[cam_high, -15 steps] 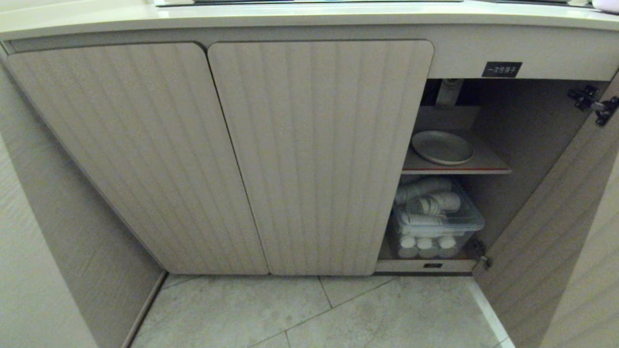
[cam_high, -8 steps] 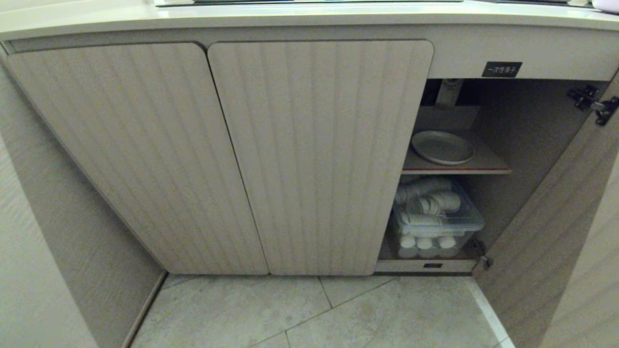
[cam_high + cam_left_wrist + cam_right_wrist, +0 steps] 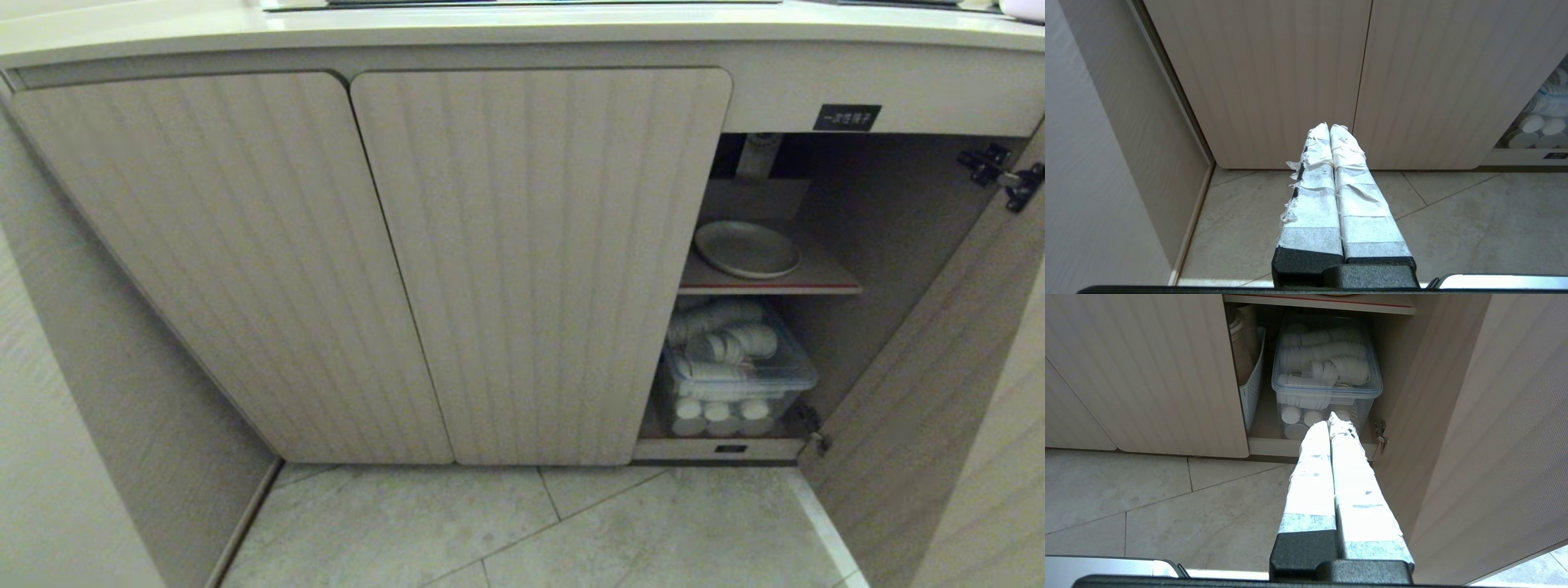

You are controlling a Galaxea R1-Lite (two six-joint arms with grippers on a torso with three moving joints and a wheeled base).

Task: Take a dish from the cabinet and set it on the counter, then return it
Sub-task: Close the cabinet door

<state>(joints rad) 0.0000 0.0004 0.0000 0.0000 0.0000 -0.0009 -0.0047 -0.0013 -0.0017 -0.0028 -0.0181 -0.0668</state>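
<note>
A kitchen — counter (image 3: 522, 24), cabinet (image 3: 539, 261), stored dish (image 3: 747, 249) — tiled floor (image 3: 522, 531).

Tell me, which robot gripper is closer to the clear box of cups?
Right. The right gripper points into the open cabinet at the clear box. The left gripper faces the closed doors, off to the box's side.

Dish (image 3: 747, 249) on open cabinet (image 3: 816, 278) shelf
</note>
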